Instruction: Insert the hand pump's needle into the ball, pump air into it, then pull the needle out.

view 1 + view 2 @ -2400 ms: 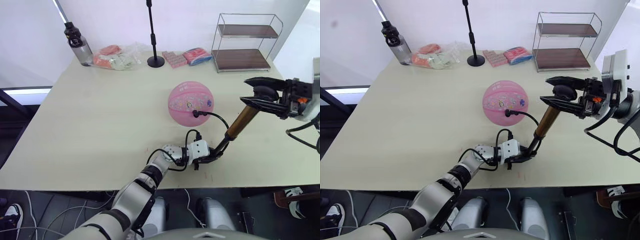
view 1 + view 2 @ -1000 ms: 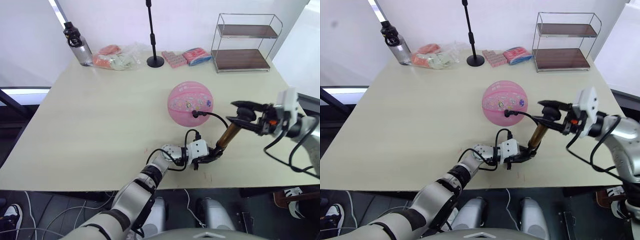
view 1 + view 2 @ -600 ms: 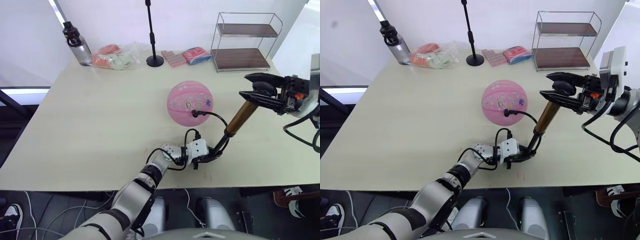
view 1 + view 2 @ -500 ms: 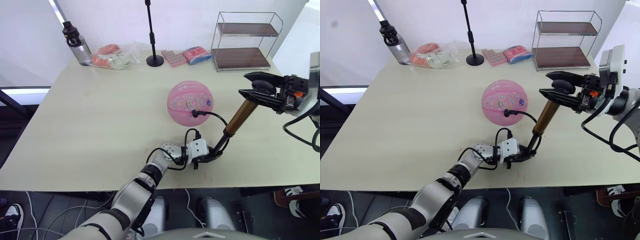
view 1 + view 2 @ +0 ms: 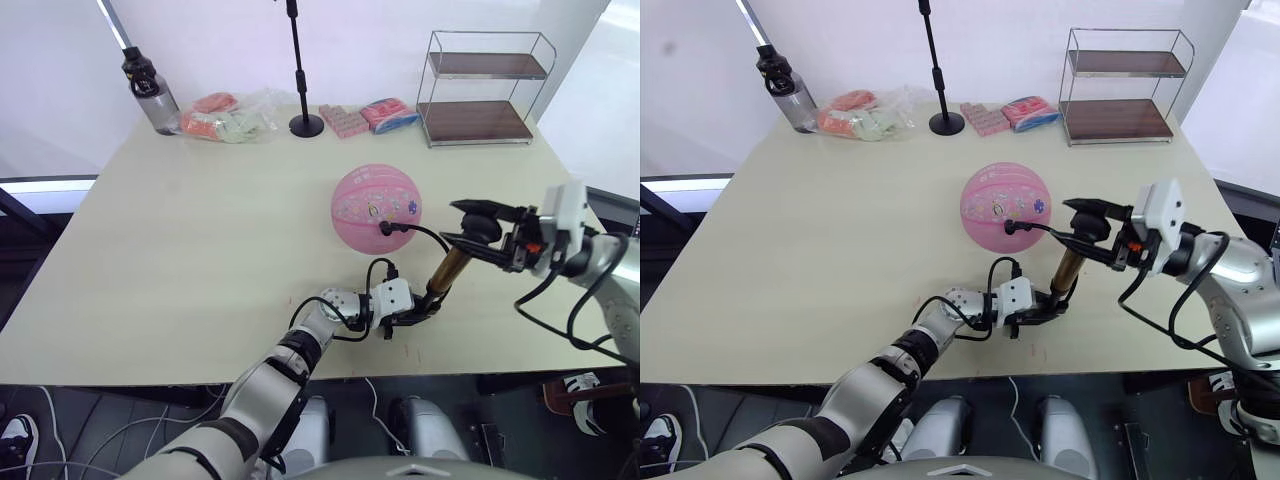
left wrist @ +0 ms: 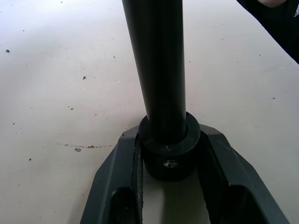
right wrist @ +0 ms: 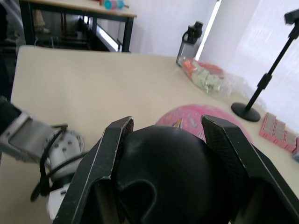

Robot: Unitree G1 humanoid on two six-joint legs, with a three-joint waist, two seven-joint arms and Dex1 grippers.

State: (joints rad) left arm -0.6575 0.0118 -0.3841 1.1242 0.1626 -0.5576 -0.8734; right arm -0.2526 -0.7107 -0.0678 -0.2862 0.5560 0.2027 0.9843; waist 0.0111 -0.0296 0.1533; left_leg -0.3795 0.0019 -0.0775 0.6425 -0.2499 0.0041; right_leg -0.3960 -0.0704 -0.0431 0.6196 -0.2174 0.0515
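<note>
The pink ball rests mid-table. A black fitting of the needle sits against the ball's valve, and the pin itself is hidden. A thin black hose loops from it to the hand pump, which stands tilted with its bronze barrel showing. My left gripper lies low on the table, shut on the pump's black bottom cap. My right gripper is shut on the round black handle at the pump's top, just right of the ball.
Along the far edge stand a grey bottle, a clear bag of packets, a black stand pole, pink packets and a wire shelf. The table's front edge runs just on the near side of my left gripper.
My right gripper has pushed the pump handle down and toward the ball, so less of the bronze barrel shows. The left gripper and the ball have stayed put.
</note>
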